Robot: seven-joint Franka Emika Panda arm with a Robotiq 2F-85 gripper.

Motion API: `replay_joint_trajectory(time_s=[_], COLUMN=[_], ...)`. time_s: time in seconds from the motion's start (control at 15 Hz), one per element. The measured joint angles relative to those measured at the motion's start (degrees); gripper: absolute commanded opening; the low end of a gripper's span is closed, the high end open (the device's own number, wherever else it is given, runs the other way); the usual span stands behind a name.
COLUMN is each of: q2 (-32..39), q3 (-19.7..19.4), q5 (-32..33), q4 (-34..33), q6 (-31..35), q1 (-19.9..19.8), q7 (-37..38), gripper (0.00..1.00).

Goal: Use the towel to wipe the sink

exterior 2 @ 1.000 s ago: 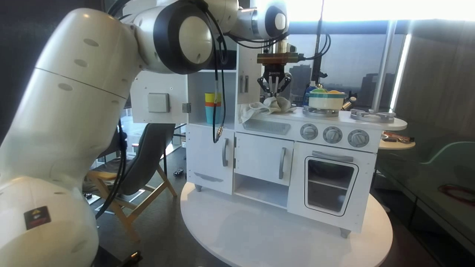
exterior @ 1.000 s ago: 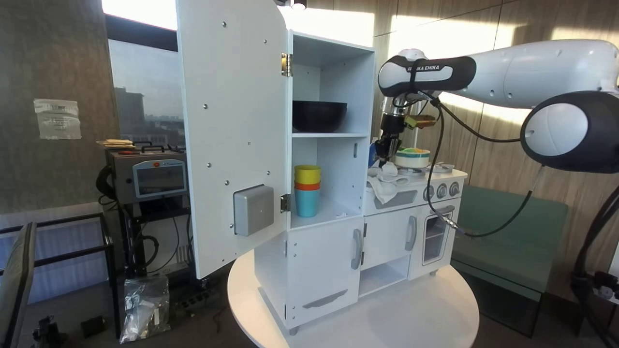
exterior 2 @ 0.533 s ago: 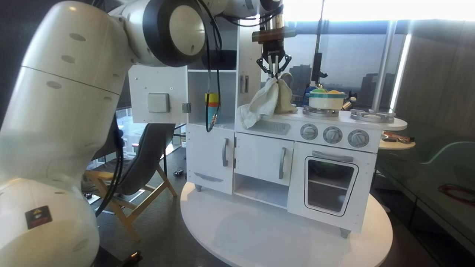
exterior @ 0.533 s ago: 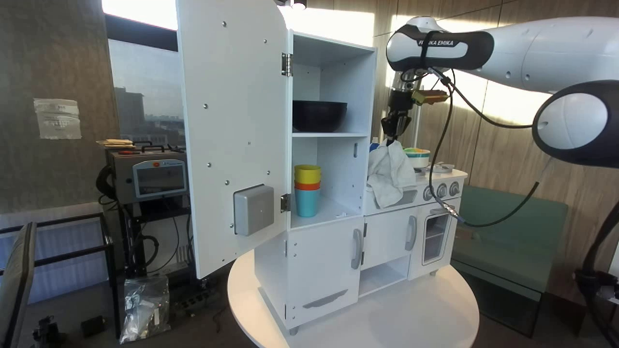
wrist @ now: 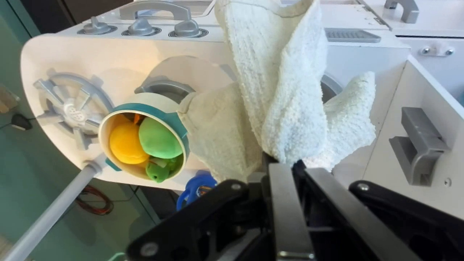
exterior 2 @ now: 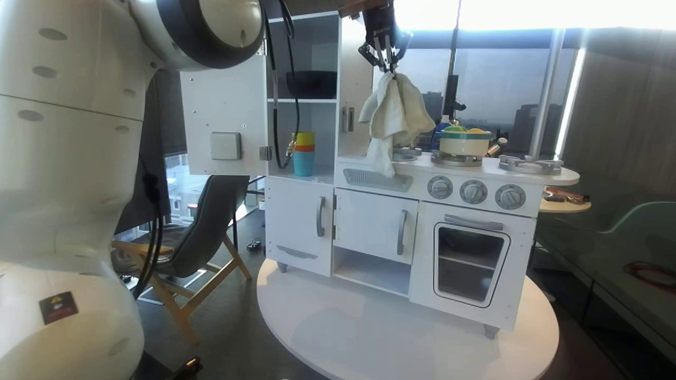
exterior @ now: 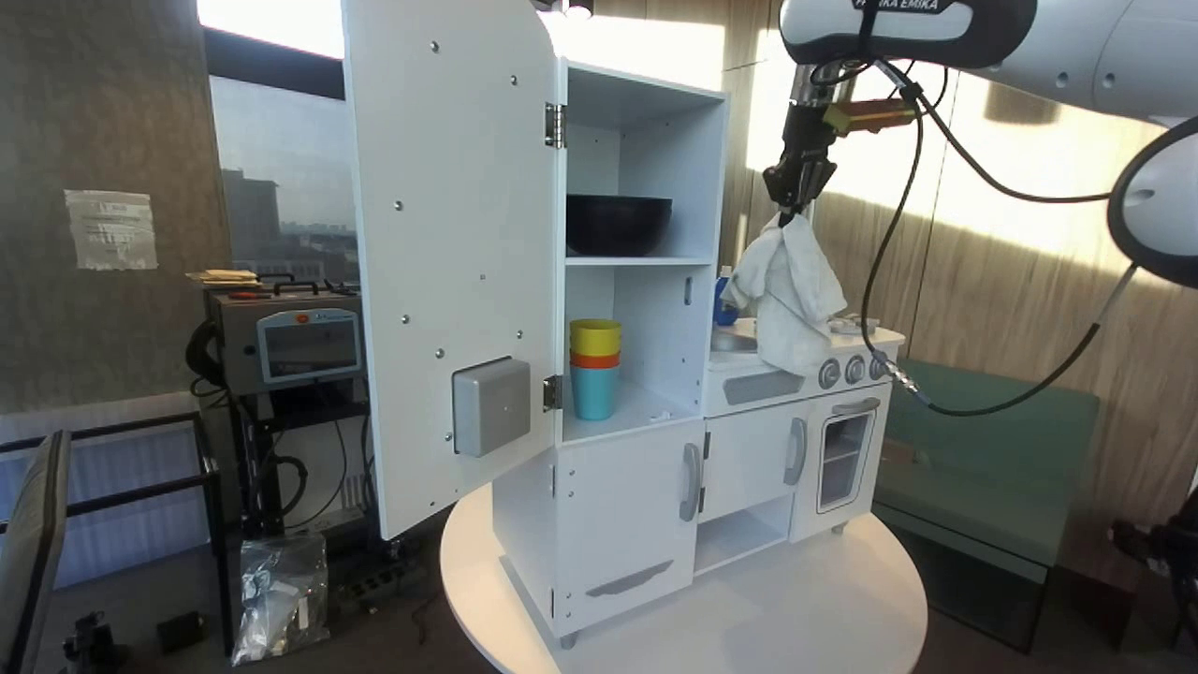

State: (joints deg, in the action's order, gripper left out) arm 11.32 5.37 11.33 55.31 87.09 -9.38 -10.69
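Wrist view: with the pale towel (wrist: pixel 279 83) pinched in the hand (wrist: pixel 284 162) and hanging near the sink (wrist: pixel 333 85), might bump the pot (wrist: pixel 174 121) and spill the bright toys (wrist: pixel 159 137) if swinging too wide with something so floppy.

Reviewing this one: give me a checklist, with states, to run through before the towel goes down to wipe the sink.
1. Grip on the towel: ok, the tool pinches it.
2. Towel gathered for wiping: not ok, it hangs loose, one end overlapping the grille in an exterior view.
3. Nothing lying in the sink: cannot tell, the towel hides much of it in the wrist view.
4. Towel clear of the pot: ok, a gap shows between them in an exterior view.
5. Pot upright on its burner: ok.
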Motion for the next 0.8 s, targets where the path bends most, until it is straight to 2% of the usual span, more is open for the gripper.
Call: replay_joint_trajectory(time_s=[0.33,0.67,0.8], q2=[-2.63,-5.41,-8.20], q3=[0.02,0.03,-0.01], q5=[2.31,3.51,3.58], q4=[2.34,6.87,10.73], q6=[-3.50,-3.49,-2.13], q1=[1.21,1.35,1.29], q7=[7.16,14.26,16.52], gripper=[0.10,0.10,0.11])
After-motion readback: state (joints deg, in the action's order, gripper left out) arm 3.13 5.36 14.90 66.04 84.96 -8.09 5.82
